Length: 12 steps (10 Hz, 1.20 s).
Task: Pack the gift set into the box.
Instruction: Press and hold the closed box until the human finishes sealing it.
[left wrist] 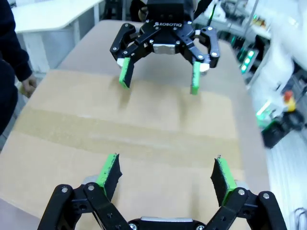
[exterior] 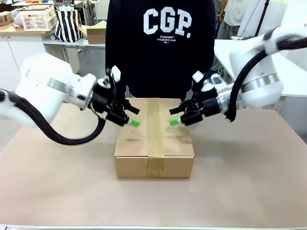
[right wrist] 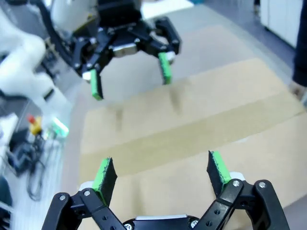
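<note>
Box (exterior: 154, 139) is taped shut mid-table; left gripper (exterior: 129, 116) and right gripper (exterior: 178, 116), both open above it, could collide.

- The left gripper (exterior: 130, 118) and right gripper (exterior: 175, 118) hover face to face, fingers spread, above the taped-shut box (exterior: 154, 143).
- Between them lies a bare strip of box top along the tape seam (exterior: 155, 129).
- Behind both, the person's torso (exterior: 160, 48) blocks the far side.
- Bare table (exterior: 57, 182) lies outward of each gripper.
</note>
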### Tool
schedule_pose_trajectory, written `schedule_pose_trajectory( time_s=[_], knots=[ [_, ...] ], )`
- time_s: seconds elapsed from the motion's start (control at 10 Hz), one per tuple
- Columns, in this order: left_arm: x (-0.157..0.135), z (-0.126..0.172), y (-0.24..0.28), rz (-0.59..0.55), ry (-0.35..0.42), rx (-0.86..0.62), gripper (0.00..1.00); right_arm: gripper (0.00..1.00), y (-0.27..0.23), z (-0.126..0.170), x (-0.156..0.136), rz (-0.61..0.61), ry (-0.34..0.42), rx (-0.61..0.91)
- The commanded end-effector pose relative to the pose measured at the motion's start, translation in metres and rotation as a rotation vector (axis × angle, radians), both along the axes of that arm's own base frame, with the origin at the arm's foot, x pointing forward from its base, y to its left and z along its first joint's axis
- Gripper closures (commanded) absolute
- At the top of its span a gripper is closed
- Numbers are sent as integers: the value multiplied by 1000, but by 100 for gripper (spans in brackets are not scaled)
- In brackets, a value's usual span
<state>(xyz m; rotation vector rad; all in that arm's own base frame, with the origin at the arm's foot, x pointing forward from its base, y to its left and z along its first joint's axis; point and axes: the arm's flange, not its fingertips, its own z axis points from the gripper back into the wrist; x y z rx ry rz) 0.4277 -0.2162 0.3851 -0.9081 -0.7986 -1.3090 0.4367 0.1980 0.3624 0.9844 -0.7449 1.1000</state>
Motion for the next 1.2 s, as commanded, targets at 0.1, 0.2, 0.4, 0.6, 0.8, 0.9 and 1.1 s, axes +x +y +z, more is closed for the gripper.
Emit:
schedule_pose_trajectory(
  time_s=[0.1,0.2,0.4,0.6,0.8,0.9,1.1],
  knots=[
    [-27,78,50,95,285,-31,0,0,-45,67,-23,-195,336,79],
    [-35,88,67,62,429,-107,0,0,-64,74,-25,-242,450,108],
    [-54,105,107,217,583,-178,0,0,-112,80,-40,-327,533,136],
    [-82,102,165,422,615,-201,0,0,-182,80,-63,-434,529,224],
    [-98,78,189,428,714,-150,0,0,-221,67,-73,-496,503,302],
    [-94,66,192,408,720,-161,0,0,-219,61,-68,-535,427,278],
    [-87,83,190,437,660,-188,0,0,-215,74,-62,-494,528,266]
  ],
)
